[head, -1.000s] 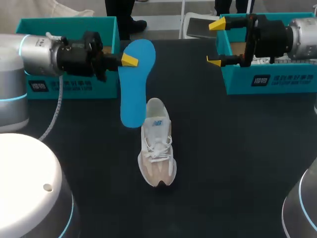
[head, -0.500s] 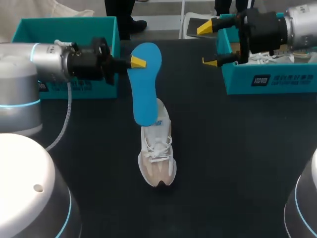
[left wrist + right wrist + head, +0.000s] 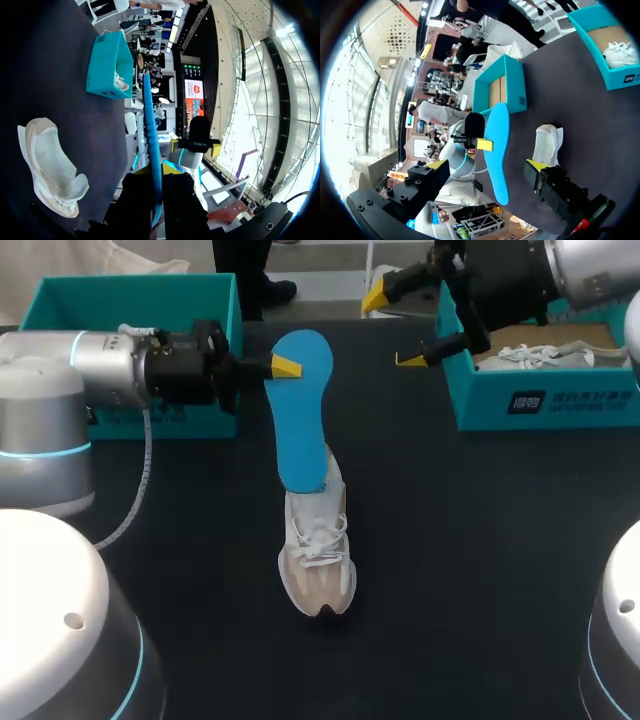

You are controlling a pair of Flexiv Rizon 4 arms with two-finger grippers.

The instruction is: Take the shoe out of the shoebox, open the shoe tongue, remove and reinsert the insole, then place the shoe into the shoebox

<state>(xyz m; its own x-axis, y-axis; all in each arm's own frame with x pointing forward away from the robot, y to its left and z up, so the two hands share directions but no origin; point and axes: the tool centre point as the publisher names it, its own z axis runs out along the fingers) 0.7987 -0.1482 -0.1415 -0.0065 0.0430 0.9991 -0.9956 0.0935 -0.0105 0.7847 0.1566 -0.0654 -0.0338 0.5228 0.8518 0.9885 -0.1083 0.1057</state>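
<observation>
Right now your left gripper is clamping the blue insole by its far end. Its long axis is pointing down at the shoe heel opening mid-table. Your right gripper is hanging open, well apart.

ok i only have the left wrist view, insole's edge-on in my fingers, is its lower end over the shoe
Observer: Yes. From above, the blue insole, held by the left gripper, overlaps the heel of the white shoe at its lower end. I cannot tell whether they touch.
Operator: and the right gripper
Observer: The right gripper is open and empty, beside the right shoebox.
Operator: other box
Observer: The left shoebox sits behind the left arm.
</observation>
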